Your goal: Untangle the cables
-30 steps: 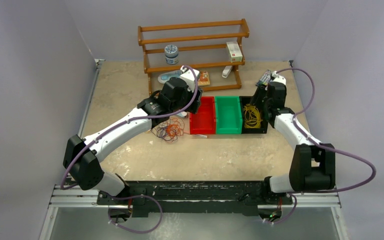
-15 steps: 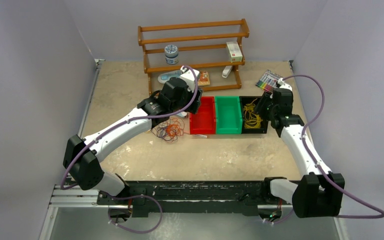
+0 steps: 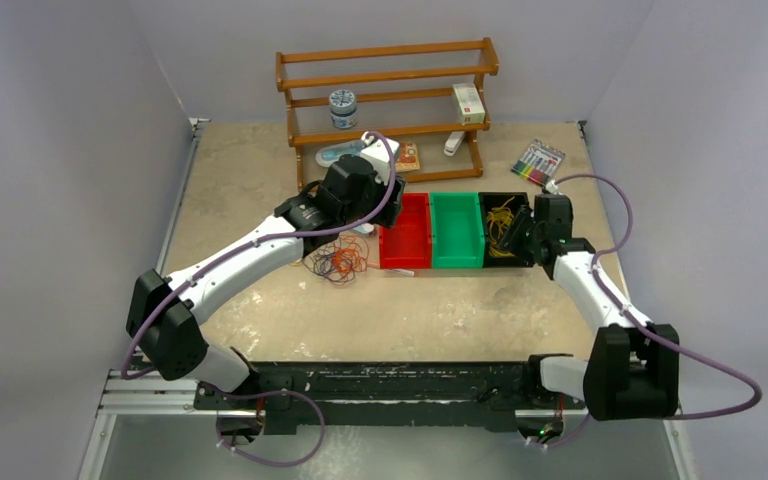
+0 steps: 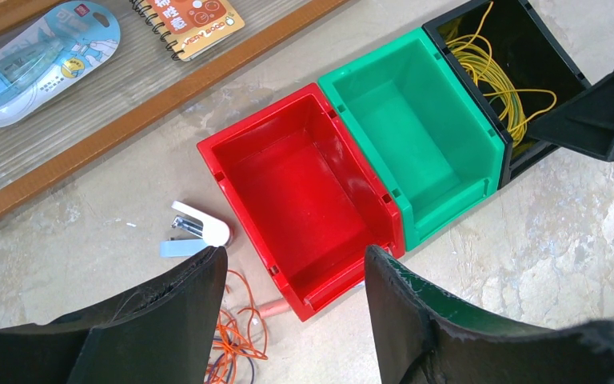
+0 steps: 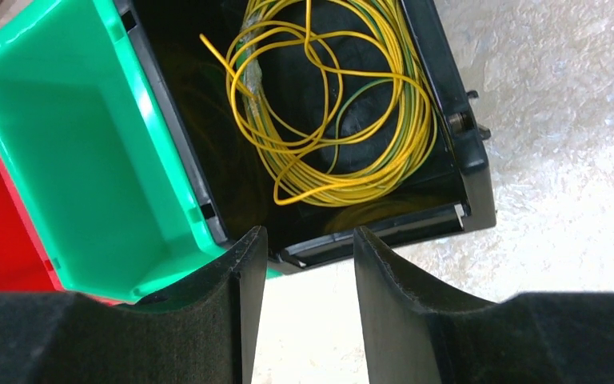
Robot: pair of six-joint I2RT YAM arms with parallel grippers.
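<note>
A tangle of orange and dark cables point(image 3: 338, 262) lies on the table left of the red bin point(image 3: 406, 262). Its orange loops point(image 4: 236, 336) show below my left gripper point(image 4: 295, 250), which hovers open and empty over the red bin's near corner. A yellow cable point(image 5: 344, 120) with a green strand lies coiled in the black bin point(image 5: 464, 160). My right gripper point(image 5: 309, 232) is over that bin's near right part, partly open and empty, with the bin's near wall in view between its fingers.
Red, green point(image 3: 457, 262) and black bins stand side by side. A white stapler point(image 4: 196, 232) lies by the red bin. A wooden shelf point(image 3: 385, 75) with small items stands behind. A marker pack point(image 3: 537, 160) lies at the far right.
My right arm has drawn back over the black bin to its near side, and its jaws have narrowed a little. The yellow cable stays in the bin. The left arm has not moved.
</note>
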